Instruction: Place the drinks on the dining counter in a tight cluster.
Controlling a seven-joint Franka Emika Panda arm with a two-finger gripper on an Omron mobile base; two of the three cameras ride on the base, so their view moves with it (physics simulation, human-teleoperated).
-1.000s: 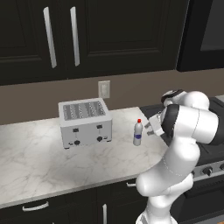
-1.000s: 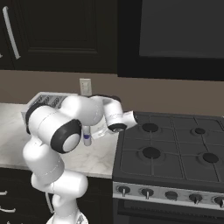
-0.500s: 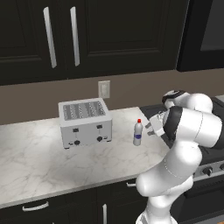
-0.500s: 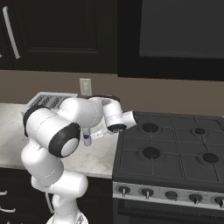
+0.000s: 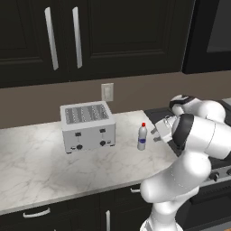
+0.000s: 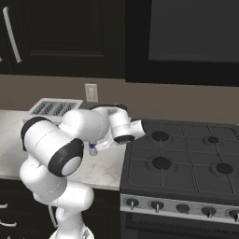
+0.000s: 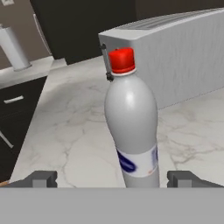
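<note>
Standing pale red-capped bottle (image 7: 132, 131), blue-labelled

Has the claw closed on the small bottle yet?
No, the claw is open, fingertips clear of the small bottle.

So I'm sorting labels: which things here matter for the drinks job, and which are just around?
Job: small pale red-capped bottle, upright on the worktop; open gripper, fingertips still short of it.

Just around: toaster, stove, wall outlet.
</note>
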